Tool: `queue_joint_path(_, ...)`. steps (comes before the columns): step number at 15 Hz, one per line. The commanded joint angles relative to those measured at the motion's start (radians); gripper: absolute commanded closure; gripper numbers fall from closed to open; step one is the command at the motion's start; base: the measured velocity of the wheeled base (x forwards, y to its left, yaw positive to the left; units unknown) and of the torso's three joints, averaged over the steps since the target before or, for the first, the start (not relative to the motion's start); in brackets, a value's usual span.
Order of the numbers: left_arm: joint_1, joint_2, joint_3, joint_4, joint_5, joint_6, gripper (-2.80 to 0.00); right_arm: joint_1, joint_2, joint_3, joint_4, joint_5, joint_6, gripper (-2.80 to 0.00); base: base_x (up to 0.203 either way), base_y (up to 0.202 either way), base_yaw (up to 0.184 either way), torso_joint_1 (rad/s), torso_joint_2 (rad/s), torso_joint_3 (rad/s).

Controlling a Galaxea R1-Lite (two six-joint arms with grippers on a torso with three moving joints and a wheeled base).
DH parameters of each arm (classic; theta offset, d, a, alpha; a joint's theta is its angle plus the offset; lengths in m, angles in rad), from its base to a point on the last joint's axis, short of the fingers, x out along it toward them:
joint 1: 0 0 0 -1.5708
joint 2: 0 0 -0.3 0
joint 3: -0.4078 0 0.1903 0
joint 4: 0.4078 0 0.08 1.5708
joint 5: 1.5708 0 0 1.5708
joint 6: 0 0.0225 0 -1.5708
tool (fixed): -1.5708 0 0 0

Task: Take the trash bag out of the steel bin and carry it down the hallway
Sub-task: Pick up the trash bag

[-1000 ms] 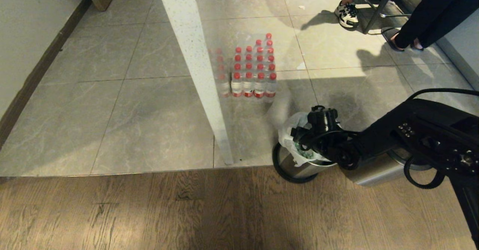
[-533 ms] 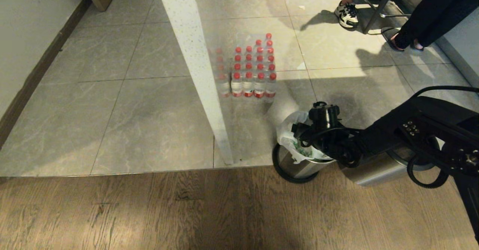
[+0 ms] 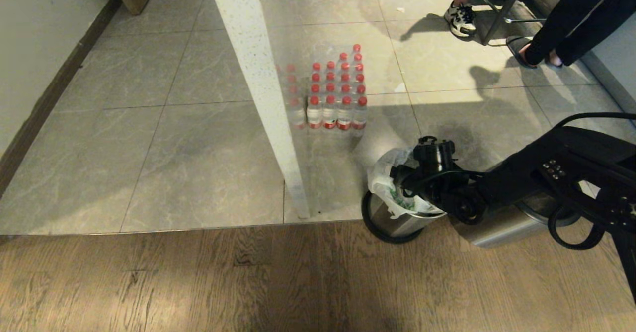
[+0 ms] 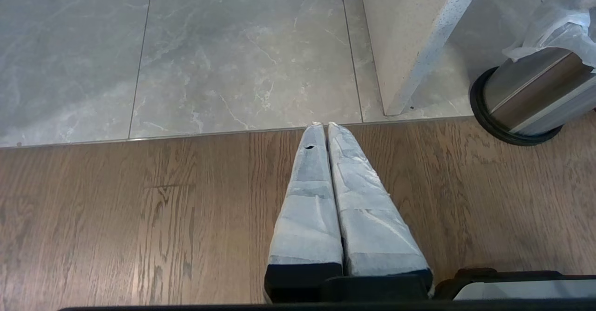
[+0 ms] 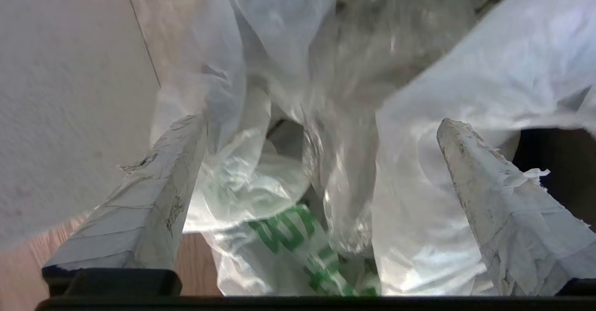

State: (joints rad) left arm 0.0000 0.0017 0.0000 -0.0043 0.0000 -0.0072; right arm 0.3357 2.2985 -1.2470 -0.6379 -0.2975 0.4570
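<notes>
Right hand [image 5: 321, 129] spread wide, seemingly straddling trash bag [image 5: 288, 208]

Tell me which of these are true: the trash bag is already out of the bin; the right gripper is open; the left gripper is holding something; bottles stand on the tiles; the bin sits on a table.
1. The bag is out of the bin. False: it is in the bin, draped over the rim.
2. The right gripper is open. True: its fingers are spread around bag plastic.
3. The left gripper holds something. False: it is shut and empty above the wood floor.
4. Bottles stand on the tiles. True.
5. The bin sits on a table. False: it is on the floor.
</notes>
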Motion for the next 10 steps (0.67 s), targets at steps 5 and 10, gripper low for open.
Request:
queue_joint_path(5,0.000,0.000,0.000,-0.002,0.000,0.000,0.00,0.002,-0.004,0.057,0.001,-0.003,-0.024,-2.80,0.000,0.000,0.000,0.000,0.00,0.000)
queue_joint_path(10,0.000,0.000,0.000,0.000,0.000,0.000,0.00,0.001,0.019,0.061,-0.005,-0.004,-0.025,-2.80,0.000,0.000,0.000,0.000,0.00,0.000)
